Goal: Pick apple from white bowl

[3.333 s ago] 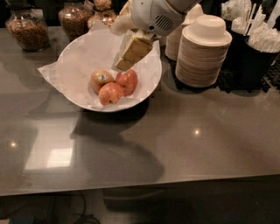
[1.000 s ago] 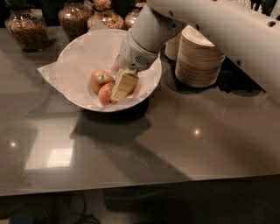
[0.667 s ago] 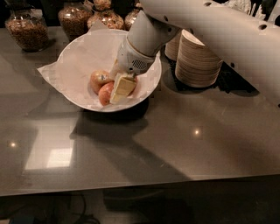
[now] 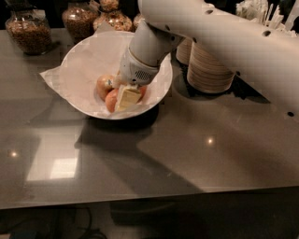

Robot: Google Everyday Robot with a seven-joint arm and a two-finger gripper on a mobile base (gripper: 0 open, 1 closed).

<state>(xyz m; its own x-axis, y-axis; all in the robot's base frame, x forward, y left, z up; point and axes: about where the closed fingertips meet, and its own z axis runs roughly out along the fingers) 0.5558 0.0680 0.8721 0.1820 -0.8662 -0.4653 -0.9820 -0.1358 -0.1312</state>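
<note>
The wide white bowl [image 4: 84,65], lined with crinkled white paper, stands on the dark counter at the upper left. Reddish apples lie in its front half: one apple [image 4: 104,85] on the left, another [image 4: 112,99] in front, and a third mostly hidden under the gripper. My gripper [image 4: 127,97] reaches down into the bowl from the upper right, its cream-coloured fingers among the apples, touching them. The white arm crosses the top of the view.
Stacks of small beige disposable bowls [image 4: 208,67] stand just right of the white bowl. Glass jars of snacks [image 4: 30,30] line the back left. A holder of white utensils [image 4: 259,11] is at the back right. The grey counter [image 4: 187,154] stretches to the front.
The gripper has come down from above the bowl's right rim into the bowl and now sits among the apples; over the last second it shifted only slightly.
</note>
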